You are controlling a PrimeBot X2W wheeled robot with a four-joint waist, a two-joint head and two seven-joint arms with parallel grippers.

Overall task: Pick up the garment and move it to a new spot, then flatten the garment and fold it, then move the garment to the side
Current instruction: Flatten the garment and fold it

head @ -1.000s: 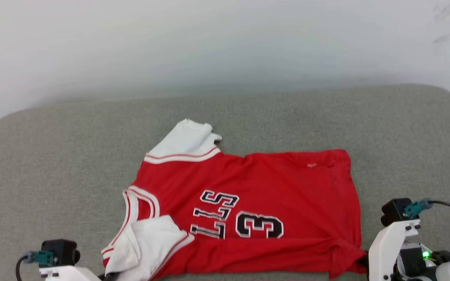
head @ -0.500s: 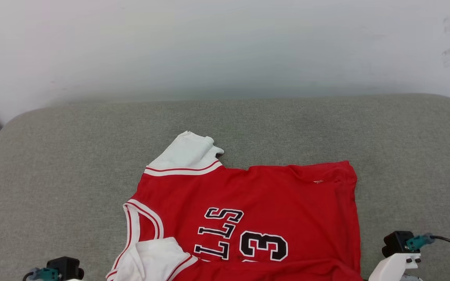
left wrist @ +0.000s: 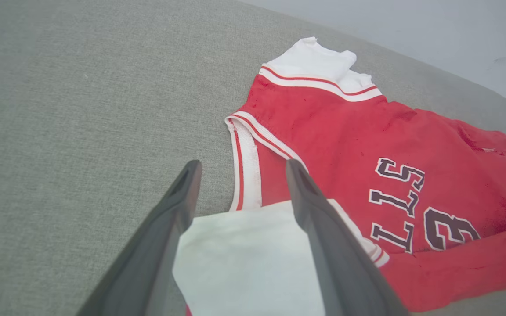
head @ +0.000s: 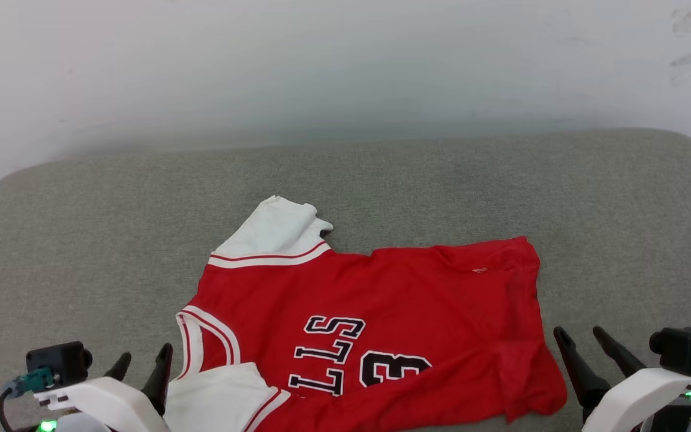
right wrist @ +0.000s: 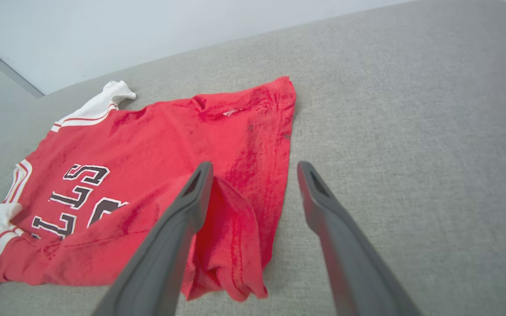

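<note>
Head view: the jersey (head: pixel 369 288) lies flat by the cushion's (head: pixel 81 240) near edge, collar to the left, hem to the right. The left tool (head: pixel 146 353) and right tool (head: pixel 577 331) flank it, both spread wide and grasping nothing.

Left wrist view: the left tool's fingers (left wrist: pixel 178 206) stand apart over the near white sleeve (left wrist: pixel 244 259).

Right wrist view: the right tool's fingers (right wrist: pixel 314 206) stand apart above the rumpled hem corner (right wrist: pixel 231 250).

Left gripper (head: pixel 146 351) and right gripper (head: pixel 577 329) apparently released the garment (head: pixel 381 294).
</note>
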